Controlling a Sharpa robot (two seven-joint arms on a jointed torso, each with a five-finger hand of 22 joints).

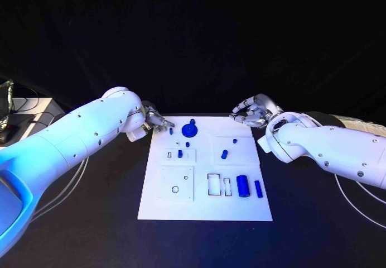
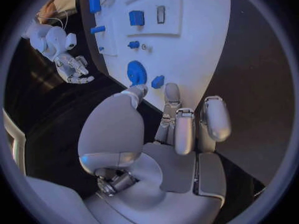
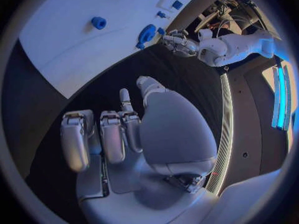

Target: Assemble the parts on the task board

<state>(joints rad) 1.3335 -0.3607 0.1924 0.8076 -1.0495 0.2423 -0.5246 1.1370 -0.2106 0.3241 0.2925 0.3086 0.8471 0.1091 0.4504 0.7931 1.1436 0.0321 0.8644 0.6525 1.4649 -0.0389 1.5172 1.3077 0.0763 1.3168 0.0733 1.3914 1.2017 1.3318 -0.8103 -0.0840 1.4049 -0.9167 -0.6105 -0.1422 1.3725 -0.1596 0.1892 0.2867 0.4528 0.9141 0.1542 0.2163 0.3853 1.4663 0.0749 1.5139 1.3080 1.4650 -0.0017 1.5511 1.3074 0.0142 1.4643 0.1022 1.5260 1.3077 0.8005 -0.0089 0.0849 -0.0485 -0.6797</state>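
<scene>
The white task board [image 1: 205,192] lies in the middle of the table. A blue gear [image 1: 189,130] stands near its far edge, with a small blue peg [image 1: 170,132] just to its left. My left hand [image 1: 153,120] hovers at the board's far left corner, fingers apart and holding nothing; in the left wrist view this hand [image 2: 177,127] reaches toward the gear [image 2: 136,72] and a small blue piece [image 2: 157,81]. My right hand [image 1: 253,113] hangs off the far right corner, empty, fingers loosely bent [image 3: 118,134].
Two blue cylinders [image 1: 242,186] [image 1: 258,188] lie at the board's near right beside rectangular slots. Small blue pieces [image 1: 179,153] [image 1: 225,154] sit mid-board. A raised plate with holes [image 1: 176,184] takes the near left. Black table surrounds the board.
</scene>
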